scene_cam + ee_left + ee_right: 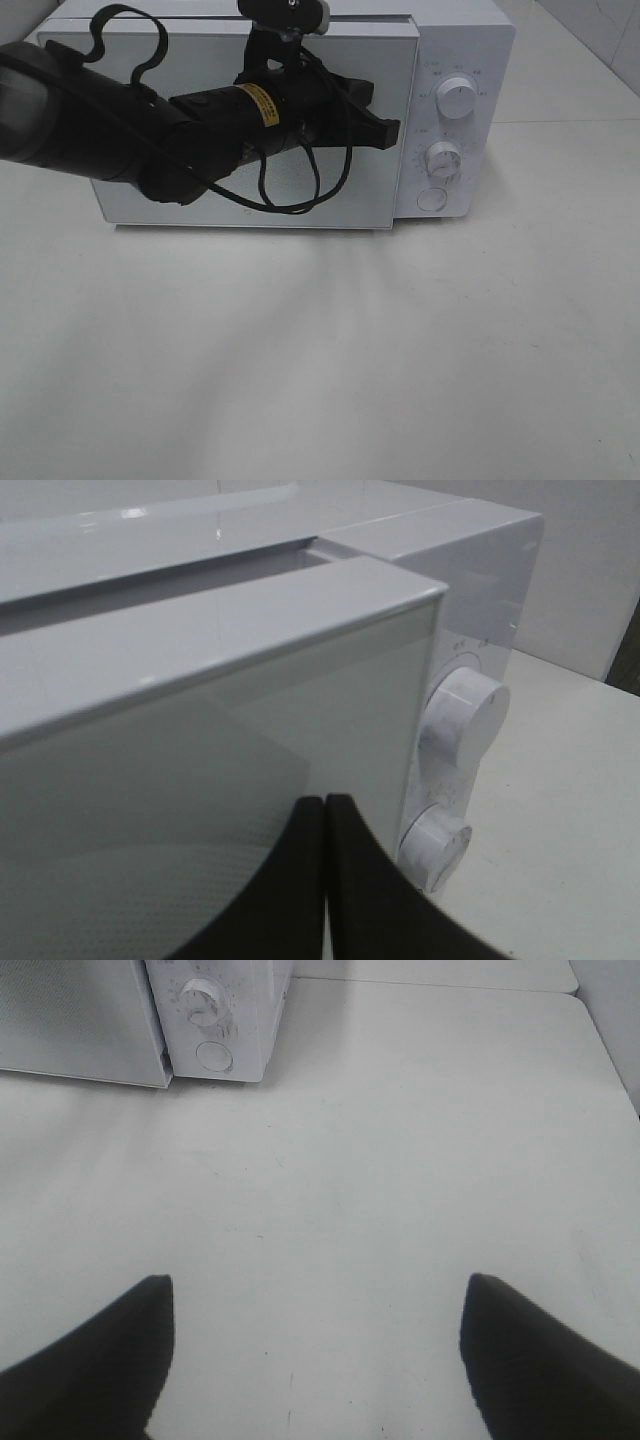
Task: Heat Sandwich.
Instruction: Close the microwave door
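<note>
The sandwich is out of view in every frame. A white microwave point(460, 45) stands at the back of the table, and its glass door point(385, 190) faces me. In the left wrist view a narrow gap shows between the door's top edge point(230, 610) and the body. My left gripper point(390, 130) is shut with nothing in it, its fingertips point(326, 815) pressed together against the door near its right edge, beside the knobs. My right gripper point(315, 1305) hangs open over bare table, in front of the microwave point(215, 1020) and apart from it.
The microwave's control panel carries an upper knob point(457, 99), a lower knob point(443, 158) and a round button point(432, 199). The left arm and its looping cable point(300, 195) cover much of the door. White tabletop point(320, 360) spreads in front.
</note>
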{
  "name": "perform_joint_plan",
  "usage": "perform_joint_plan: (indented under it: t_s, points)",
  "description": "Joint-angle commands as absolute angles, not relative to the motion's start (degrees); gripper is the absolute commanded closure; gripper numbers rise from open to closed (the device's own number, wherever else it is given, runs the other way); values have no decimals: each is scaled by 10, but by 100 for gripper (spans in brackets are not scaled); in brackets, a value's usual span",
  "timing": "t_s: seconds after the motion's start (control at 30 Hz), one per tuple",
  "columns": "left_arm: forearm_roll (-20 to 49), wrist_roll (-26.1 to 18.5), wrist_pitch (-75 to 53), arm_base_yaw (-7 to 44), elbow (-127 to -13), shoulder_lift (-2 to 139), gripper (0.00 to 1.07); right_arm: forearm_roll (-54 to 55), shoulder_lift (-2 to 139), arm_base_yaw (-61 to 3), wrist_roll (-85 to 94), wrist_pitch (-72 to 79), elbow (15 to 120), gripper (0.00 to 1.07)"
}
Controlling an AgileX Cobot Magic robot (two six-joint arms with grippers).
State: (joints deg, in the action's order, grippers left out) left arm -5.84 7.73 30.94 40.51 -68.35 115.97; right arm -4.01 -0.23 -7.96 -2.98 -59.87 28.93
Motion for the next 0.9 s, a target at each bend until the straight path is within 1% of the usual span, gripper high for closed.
perform_joint_plan:
  t_s: [0.03, 0.13, 0.2, 0.33, 0.8, 0.9]
  points:
    - [-22, 79, 292, 398, -725, 1176, 107, -38, -17, -77, -28, -596, 289, 31]
    - [-22, 77, 286, 397, -741, 1183, 107, -38, -17, -77, -28, -596, 289, 31]
    - [-17, 65, 281, 394, -759, 1189, 107, -38, -17, -77, -28, -596, 289, 31]
    - [-8, 57, 280, 391, -771, 1193, 107, -38, -17, -77, -28, -596, 289, 31]
    - [-9, 57, 268, 392, -769, 1192, 107, -38, -17, -77, -28, -596, 289, 31]
    - [-10, 70, 268, 395, -769, 1191, 107, -38, -17, -77, -28, -596, 289, 31]
